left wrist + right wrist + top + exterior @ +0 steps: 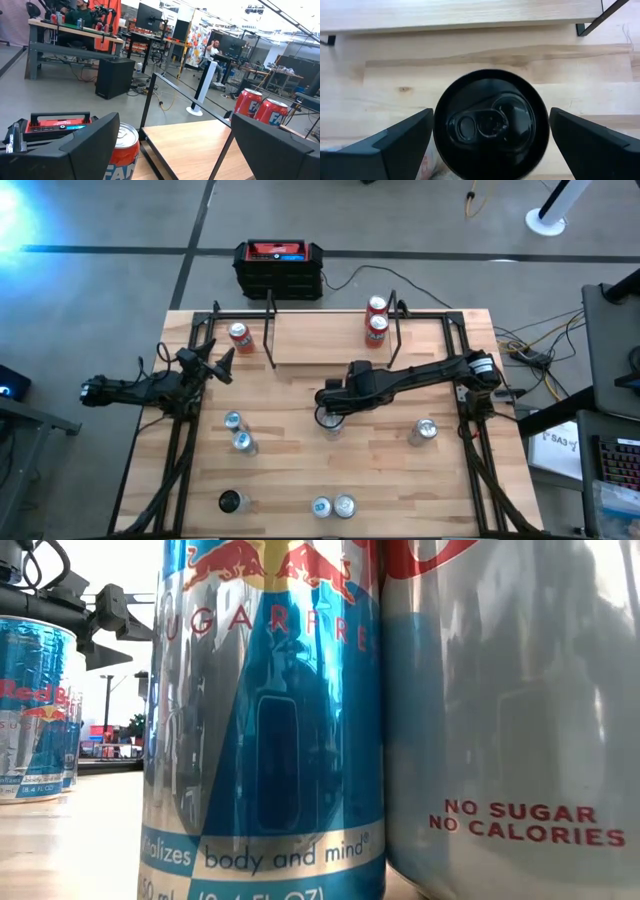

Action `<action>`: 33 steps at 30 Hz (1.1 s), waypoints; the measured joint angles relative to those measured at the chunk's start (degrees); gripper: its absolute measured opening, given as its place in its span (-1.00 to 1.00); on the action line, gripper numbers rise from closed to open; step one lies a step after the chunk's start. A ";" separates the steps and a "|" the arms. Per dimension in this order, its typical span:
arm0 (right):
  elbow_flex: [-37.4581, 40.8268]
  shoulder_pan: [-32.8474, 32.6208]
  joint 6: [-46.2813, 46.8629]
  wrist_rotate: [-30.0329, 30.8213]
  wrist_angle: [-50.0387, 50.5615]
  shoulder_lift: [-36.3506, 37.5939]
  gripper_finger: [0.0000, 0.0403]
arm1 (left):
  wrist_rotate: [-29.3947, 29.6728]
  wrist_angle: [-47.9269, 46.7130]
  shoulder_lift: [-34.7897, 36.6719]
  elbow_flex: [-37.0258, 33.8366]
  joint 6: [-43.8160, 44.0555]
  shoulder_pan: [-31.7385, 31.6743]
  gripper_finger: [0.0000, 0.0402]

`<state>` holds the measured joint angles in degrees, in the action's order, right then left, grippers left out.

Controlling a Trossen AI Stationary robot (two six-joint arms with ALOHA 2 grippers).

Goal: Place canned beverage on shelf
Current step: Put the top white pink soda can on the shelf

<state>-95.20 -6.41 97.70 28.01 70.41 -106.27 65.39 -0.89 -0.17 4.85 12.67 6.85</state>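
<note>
My right claw (490, 135) hangs wide open over a black-topped can (491, 125), straddling but not gripping it.

That can stands mid-bench (300, 430), just in front of the shelf (330, 338). Beyond it, two red cans (376, 320) sit at the shelf's right end. My left claw (215, 363) waits spread and empty at the bench's left side, near a red can (239, 336) beside the shelf's left post. Behind the bench sits a black box (279, 268).
</note>
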 joint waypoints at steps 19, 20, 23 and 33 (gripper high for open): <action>0.04 -0.09 1.32 3.48 -0.11 -0.47 0.43 | 0.00 -0.02 -0.01 0.00 0.02 0.02 0.84; 0.04 -0.09 1.28 3.52 -0.13 -0.47 0.36 | 0.00 -0.02 0.00 0.00 0.00 0.01 0.84; 0.04 -0.09 1.26 3.38 -0.15 -0.47 0.21 | 0.00 -0.02 -0.01 0.00 0.02 0.00 0.84; -0.49 -0.09 0.87 -0.42 1.27 -0.25 0.21 | 0.00 -0.02 0.00 0.00 0.02 0.02 0.84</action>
<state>-95.69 -6.50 98.58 27.58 71.68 -106.52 65.39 -0.91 -0.16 4.84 12.69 6.87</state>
